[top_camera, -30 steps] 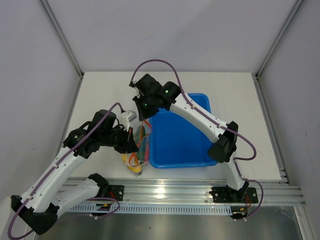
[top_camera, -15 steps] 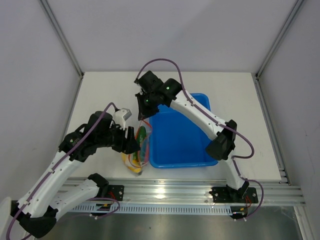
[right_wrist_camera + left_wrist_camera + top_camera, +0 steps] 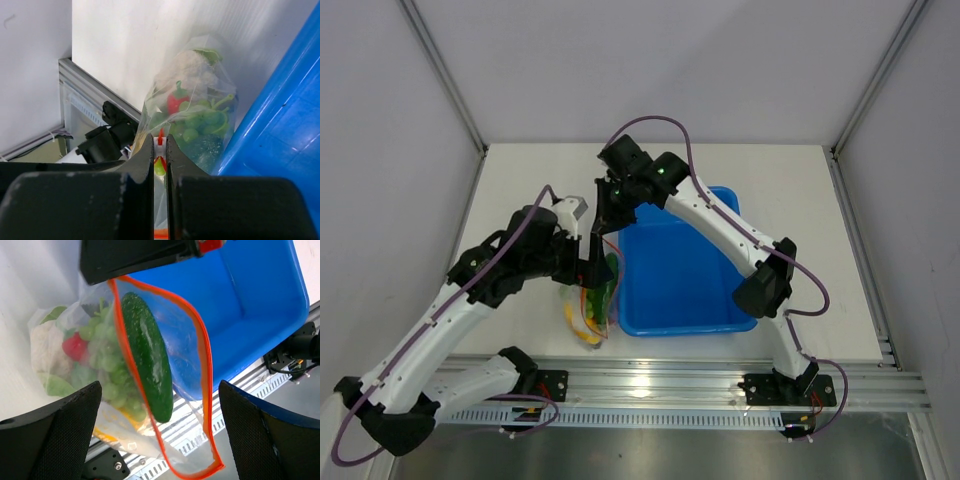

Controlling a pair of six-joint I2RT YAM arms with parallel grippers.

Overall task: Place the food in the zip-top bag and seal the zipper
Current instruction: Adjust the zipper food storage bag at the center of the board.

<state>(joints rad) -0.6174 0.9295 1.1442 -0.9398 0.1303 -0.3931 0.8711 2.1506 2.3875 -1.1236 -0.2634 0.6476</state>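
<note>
Right jaws tight on zipper [image 3: 207, 370] — left jaws wide, off bag [image 3: 182, 355]

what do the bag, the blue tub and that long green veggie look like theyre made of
zip-top bag: thin clear plastic film, glossy; the tub's blue shows through it.
blue tub: rigid moulded plastic, smooth, slight sheen.
long green vegetable: likely a plastic or rubber toy, judging by its shiny highlights and even colour.
</note>
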